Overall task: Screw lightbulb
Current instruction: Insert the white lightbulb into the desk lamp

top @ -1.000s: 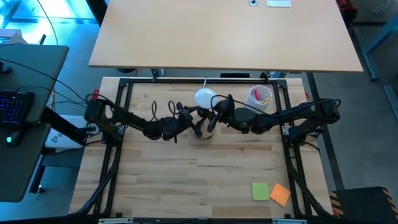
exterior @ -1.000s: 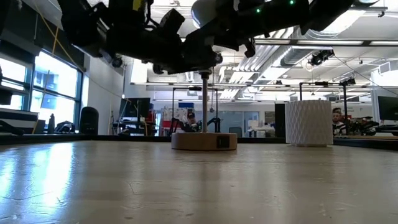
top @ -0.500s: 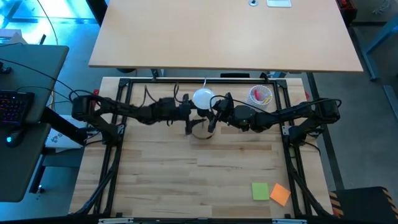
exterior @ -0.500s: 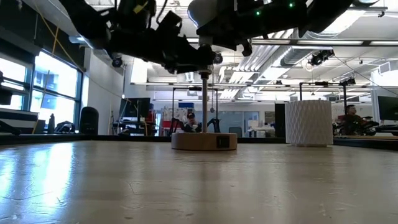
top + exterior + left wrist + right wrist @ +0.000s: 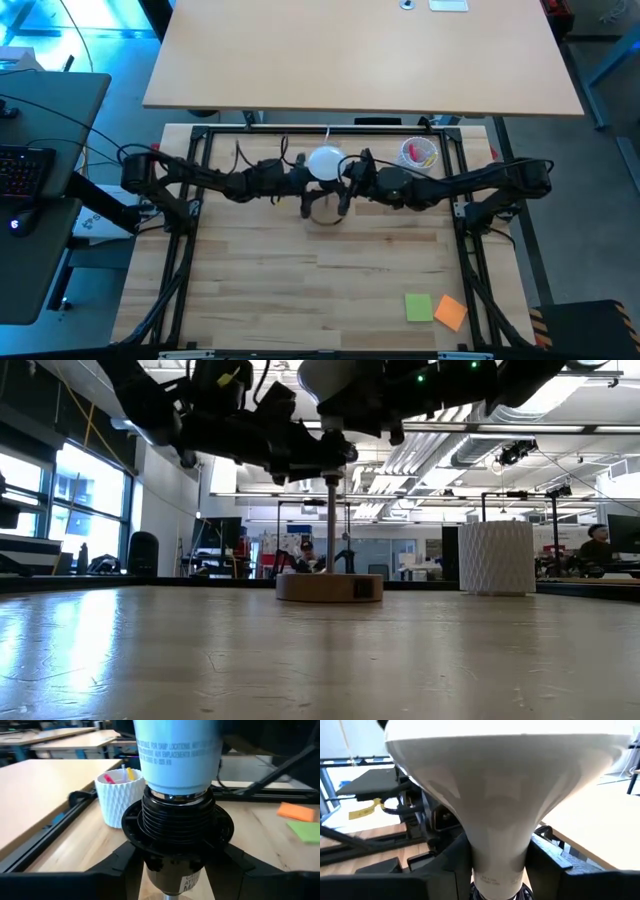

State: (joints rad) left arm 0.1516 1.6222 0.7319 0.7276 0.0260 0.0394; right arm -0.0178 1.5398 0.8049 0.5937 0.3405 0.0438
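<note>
The white lightbulb [image 5: 325,162] stands upright with its screw base in the black ribbed socket [image 5: 177,817], which tops the thin post [image 5: 330,525] of the round wooden stand [image 5: 328,587]. My left gripper [image 5: 304,182] reaches in level from the table's left and is shut on the socket. From the table's right, my right gripper [image 5: 347,180] comes in level and is shut on the bulb's neck. My left gripper has its two fingers [image 5: 125,867] on opposite sides of the socket's lower body [image 5: 160,870], below the wide collar. It comes level from the table's left. The socket stays upright on its post. My right gripper pinches the bulb's narrow neck [image 5: 497,855] between its two fingers [image 5: 452,867], just above the socket. It comes level from the table's right. The bulb stands upright, globe up, with its base down in the socket.
A white ribbed cup [image 5: 418,153] with pink and yellow items stands at the far right. A green sticky note [image 5: 418,306] and an orange one [image 5: 451,312] lie near the front right. Black frame rails [image 5: 190,230] border the table.
My left gripper has turned at the socket under the bulb and closed on it. My right gripper has kept the bulb in place.
</note>
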